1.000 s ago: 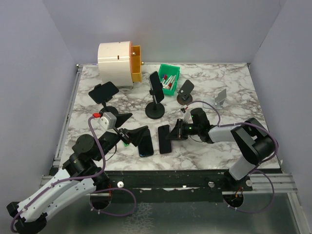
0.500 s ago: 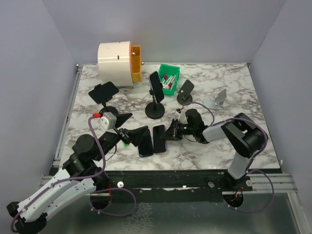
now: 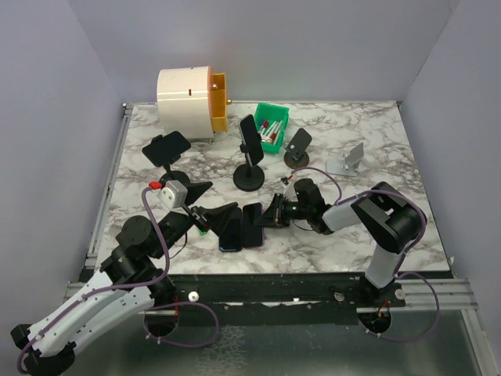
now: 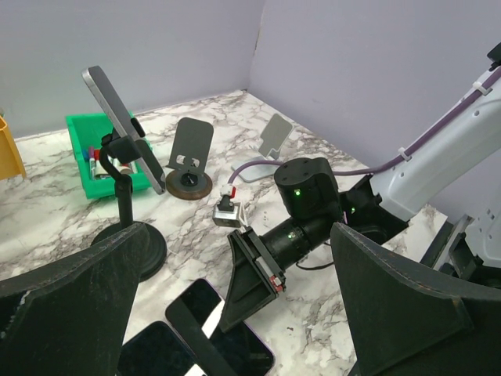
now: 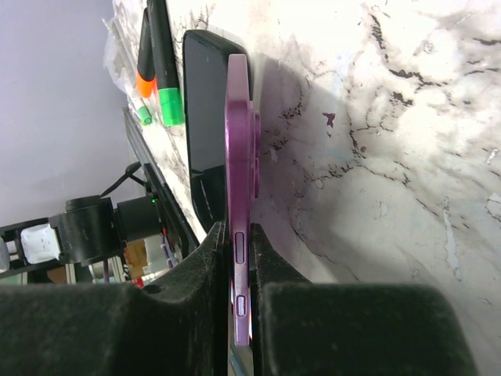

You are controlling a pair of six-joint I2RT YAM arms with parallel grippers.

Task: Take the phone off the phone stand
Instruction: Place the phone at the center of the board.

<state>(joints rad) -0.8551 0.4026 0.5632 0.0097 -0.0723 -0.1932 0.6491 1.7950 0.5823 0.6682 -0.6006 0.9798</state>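
One-handed, clamps phone (image 5: 238,141) edgewise in right gripper (image 5: 239,266), low over table (image 5: 391,157) beside second phone (image 5: 205,133). Holds left gripper (image 4: 239,298) wide apart nearby.

The table top (image 3: 376,133) is smooth, with a marble pattern. The purple phone (image 5: 239,196) is edged in a satin, metallic-looking finish, and the black phone (image 5: 205,133) beside it is faced with glossy dark glass. The fingers (image 5: 352,329) of the right gripper (image 5: 237,266) are covered in matt black, finely grained material. The green bin (image 3: 272,128), upper centre of the top view, is made of shiny plastic.
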